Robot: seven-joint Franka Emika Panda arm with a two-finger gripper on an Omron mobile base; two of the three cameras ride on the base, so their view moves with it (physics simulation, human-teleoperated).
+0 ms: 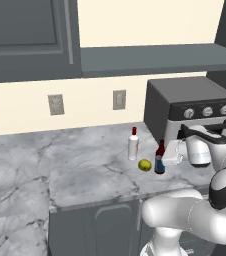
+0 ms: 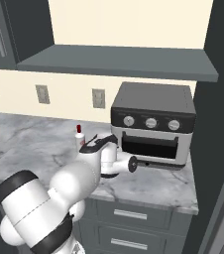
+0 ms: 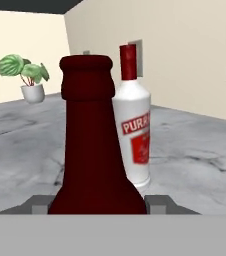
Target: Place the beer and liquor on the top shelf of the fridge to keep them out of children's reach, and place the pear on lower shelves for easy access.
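Marble-grey counter [image 1: 80, 165] is carrying all three items in front of me, and I am holding the arm low over its front right part, beside the dark toaster oven [image 1: 190, 107]. I am seeing the gripper [image 1: 166, 155] pressed in against the beer [image 1: 159, 159], its fingers pinching the bottle's body, and the bottle is standing upright on the counter. Through the hand camera the beer's dark red neck [image 3: 92, 135] is rising right between the two finger tips [image 3: 40, 204], one on each side, touching the glass.

I am seeing the liquor [image 1: 133, 145] standing upright a little behind and to the left of the beer, apart from it; its red cap and red label are showing clearly in the hand view [image 3: 132, 125]. The pear [image 1: 144, 165] is sitting on the counter just left of the beer, in front of the liquor, and I cannot tell whether it is touching the beer.

A potted plant [image 3: 27, 77] is standing far off along the counter.
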